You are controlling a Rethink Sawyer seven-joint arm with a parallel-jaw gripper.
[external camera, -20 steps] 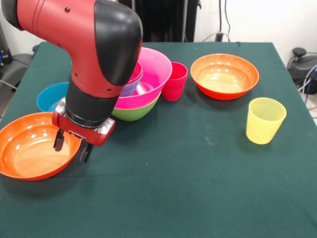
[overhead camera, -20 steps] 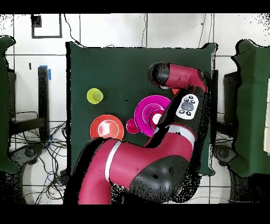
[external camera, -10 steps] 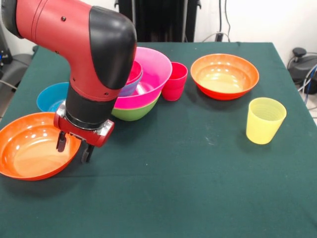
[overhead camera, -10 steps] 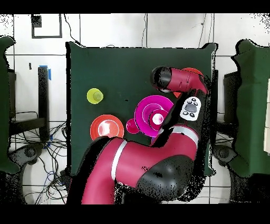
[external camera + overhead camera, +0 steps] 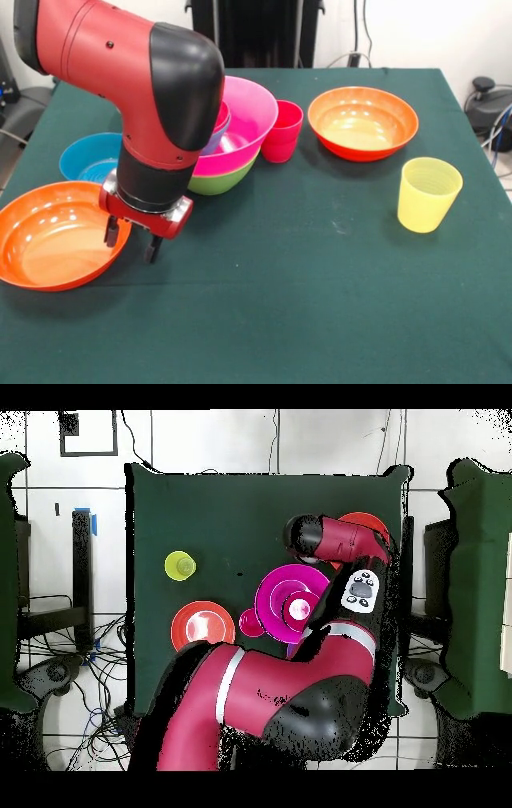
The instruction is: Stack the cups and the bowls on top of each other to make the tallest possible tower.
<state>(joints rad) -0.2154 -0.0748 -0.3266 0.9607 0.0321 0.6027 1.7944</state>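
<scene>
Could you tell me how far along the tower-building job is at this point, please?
Partly done. The tower holds the green bowl with the pink bowl and a purple one nested inside. In hand: the open gripper straddles the rim of the near orange bowl, not yet lifted. Left loose: the blue bowl, far orange bowl, red cup and yellow cup.

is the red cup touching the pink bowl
Cannot tell. In the front view the red cup sits right against the pink bowl rim, with no visible gap, but overlap could hide one; overhead the cup shows right beside the rim too.
</scene>
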